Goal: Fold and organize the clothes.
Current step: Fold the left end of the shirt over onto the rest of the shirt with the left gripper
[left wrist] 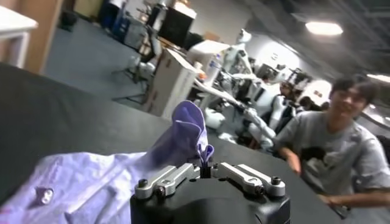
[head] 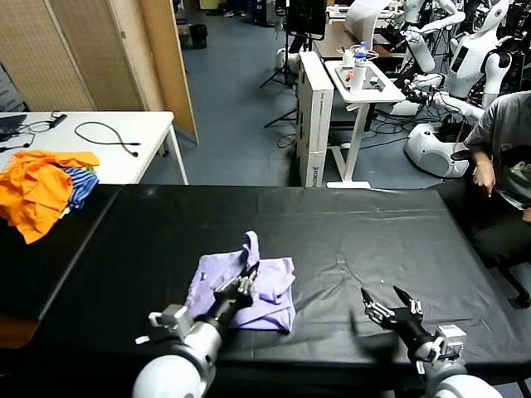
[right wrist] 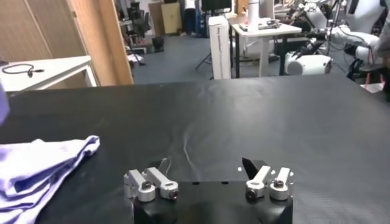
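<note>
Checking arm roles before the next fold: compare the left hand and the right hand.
The left hand is shut on the T-shirt, pinching a raised fold; the right hand is open and holds nothing. The left sits over the shirt, the right over bare black table beside it. Both are low near the table's front edge.

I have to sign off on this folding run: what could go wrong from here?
The left gripper is shut on a pinch of the T-shirt, with a flap standing up; that small pinch may slip and the flap fall askew. The shirt lies mostly flat but wrinkled, so any fold could lock in creases. The right gripper hangs open, off the cloth, so a left pull may drag the whole shirt across the black table.
</note>
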You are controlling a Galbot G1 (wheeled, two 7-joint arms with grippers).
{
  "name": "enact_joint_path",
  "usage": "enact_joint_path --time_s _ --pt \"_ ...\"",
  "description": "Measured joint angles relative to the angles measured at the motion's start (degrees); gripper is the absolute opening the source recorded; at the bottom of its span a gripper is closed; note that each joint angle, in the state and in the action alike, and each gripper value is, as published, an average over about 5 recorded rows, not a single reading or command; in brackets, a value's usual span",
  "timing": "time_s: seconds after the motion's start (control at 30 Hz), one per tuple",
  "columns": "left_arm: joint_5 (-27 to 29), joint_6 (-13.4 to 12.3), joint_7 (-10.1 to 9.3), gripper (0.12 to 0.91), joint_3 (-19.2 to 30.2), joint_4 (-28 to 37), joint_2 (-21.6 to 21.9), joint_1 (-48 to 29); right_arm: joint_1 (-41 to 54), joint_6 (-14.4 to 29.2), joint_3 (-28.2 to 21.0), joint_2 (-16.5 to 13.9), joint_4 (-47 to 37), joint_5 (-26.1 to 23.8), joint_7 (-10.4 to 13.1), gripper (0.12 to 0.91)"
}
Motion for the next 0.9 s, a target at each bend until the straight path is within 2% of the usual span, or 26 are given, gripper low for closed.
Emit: enact_joint_path --time_s 0.23,0.5,0.6,0.83,0.9 --pt "3.84 -1.36 1.30 0.192 0.60 3.29 -0.74 -0.25 0.71 -0.51 -0.76 -0.31 0.41 0.03 0.24 0.907" --pt "6.75 -2.65 0.99 0.203 2.80 5.58 -1.96 1.40 2.82 -2.30 -3.00 -2.46 1.19 1.34 0.44 0.907" --pt "7.27 -3.03 0.78 0.309 3.27 5.57 -2.14 1.84 3.66 -2.50 -4.02 -3.47 1.45 2.74 -0.01 0.907" --pt "5.50 -2.83 0.79 0.748 2.15 2.60 -0.64 1.98 6.92 -3.53 -8.40 -6.25 1.30 6.46 -0.41 0.907" --pt "4.67 -2.70 0.57 0.834 0.89 1.14 -0.04 1.67 8.60 -3.92 -10.28 -7.12 1.22 7.41 -0.24 0.907"
